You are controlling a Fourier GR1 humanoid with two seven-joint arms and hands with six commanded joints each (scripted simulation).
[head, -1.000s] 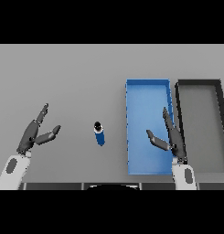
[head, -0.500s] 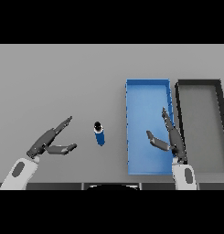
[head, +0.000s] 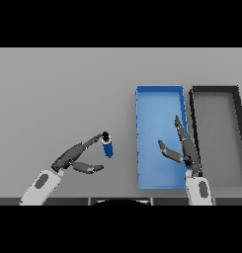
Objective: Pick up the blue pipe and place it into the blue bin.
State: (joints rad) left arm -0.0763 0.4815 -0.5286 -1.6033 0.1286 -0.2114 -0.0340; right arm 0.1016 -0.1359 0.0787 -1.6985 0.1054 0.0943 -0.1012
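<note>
The blue pipe (head: 107, 146) is found just right of the spread left hand (head: 75, 158), fingertips nearly touching, long axis upright.

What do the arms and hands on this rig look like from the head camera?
Both forearms have white shells with a grey oval patch. The left hand and right hand are dark grey, with slim segmented fingers and a thumb. No cables or markings are visible.

Worktop: you have a plain grey flat worktop (head: 58, 89).
On it, middle: small blue pipe (head: 107, 146), dark-capped.
On it, right: rectangular blue bin (head: 159, 91), dark grey rectangular bin (head: 214, 89) just beside it.
</note>
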